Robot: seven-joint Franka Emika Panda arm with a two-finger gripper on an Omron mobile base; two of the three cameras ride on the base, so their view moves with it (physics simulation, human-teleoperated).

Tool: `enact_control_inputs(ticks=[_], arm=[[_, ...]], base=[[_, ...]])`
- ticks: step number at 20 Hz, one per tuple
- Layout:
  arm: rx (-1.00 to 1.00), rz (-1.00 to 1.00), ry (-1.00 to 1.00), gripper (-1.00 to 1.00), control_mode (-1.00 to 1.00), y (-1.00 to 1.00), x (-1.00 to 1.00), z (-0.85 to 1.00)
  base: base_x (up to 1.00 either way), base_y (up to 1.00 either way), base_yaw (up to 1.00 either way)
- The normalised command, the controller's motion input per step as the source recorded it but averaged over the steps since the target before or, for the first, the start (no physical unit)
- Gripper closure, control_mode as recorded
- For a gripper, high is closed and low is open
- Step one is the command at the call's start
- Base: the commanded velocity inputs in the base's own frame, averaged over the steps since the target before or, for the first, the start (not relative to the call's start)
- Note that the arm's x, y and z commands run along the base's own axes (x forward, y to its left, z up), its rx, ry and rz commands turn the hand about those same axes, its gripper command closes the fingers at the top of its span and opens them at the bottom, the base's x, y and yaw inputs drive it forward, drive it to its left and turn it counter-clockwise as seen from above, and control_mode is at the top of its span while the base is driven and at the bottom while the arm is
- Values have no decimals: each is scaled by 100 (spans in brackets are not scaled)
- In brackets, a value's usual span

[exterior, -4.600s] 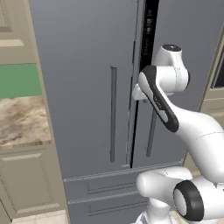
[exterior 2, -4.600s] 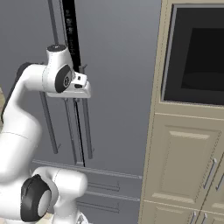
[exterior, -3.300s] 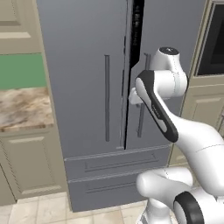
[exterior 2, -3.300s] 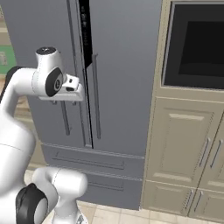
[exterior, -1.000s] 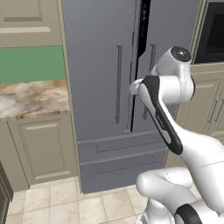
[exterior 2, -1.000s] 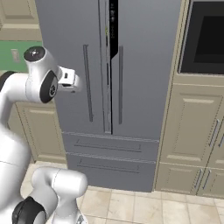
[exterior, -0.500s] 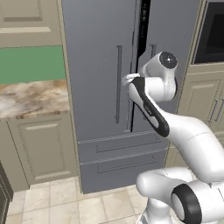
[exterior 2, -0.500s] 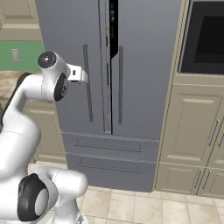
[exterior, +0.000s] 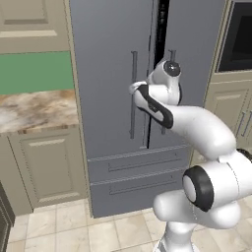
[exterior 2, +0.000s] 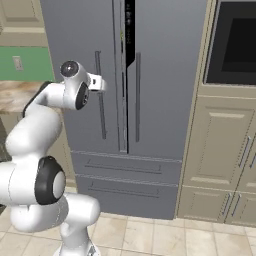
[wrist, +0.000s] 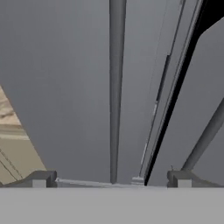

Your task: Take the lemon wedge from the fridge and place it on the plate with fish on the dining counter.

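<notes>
Hand view: gripper [wrist: 111, 179] (fingers apart) faces fridge [wrist: 65, 87] handle [wrist: 116, 87].

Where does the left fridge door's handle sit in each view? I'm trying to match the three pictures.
Left base view: the left door handle stands upright at centre, just left of the arm's wrist.
Right base view: it is left of centre, right beside the tool's white mount.
Hand view: it runs up the middle, between the open fingertips.
Shared landmark: the dark gap between the fridge doors.
</notes>
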Motion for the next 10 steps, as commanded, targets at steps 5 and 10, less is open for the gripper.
enact_control_inputs(ticks=[5,10], arm=[[0,0,1,-100,-100,1,85,-34],[0,0,0,-100,-100,2,85,-31]], base=[[0,0,0],[0,0,0]])
